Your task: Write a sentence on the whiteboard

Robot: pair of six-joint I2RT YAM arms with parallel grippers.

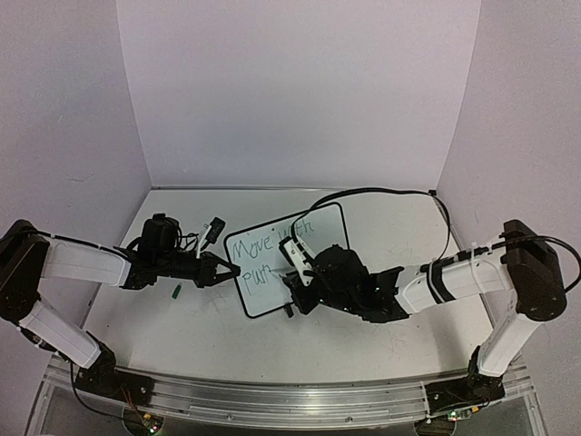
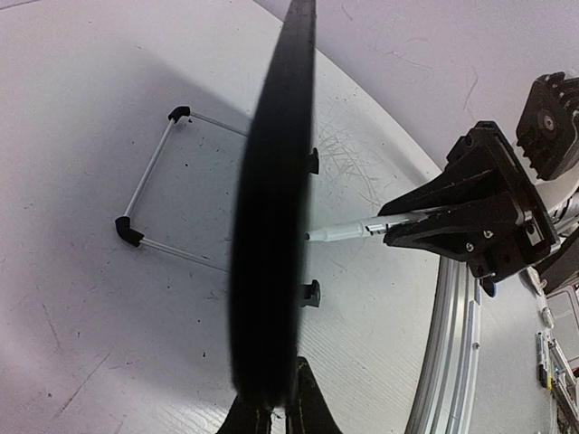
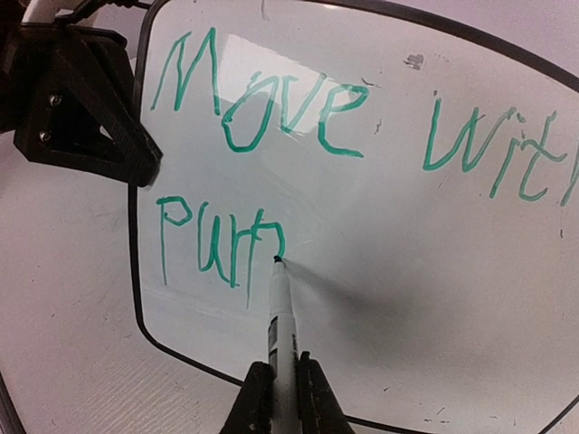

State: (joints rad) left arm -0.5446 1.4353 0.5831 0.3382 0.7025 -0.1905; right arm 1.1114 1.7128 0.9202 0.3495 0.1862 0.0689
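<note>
Whiteboard (image 1: 270, 295) stands tilted at mid-table (image 1: 182, 336), with green "Move with / Pur…" on its face. Right gripper (image 3: 276, 402) is clamped on a marker (image 3: 280, 307), tip touching the board at the end of the second line; left gripper (image 2: 271, 418) is pinched shut on the board's left edge. Left wrist view alone shows the board edge-on with a wire stand (image 2: 149, 172) behind it; overhead view shows both arms stretched low, reaching inward from either side.
</note>
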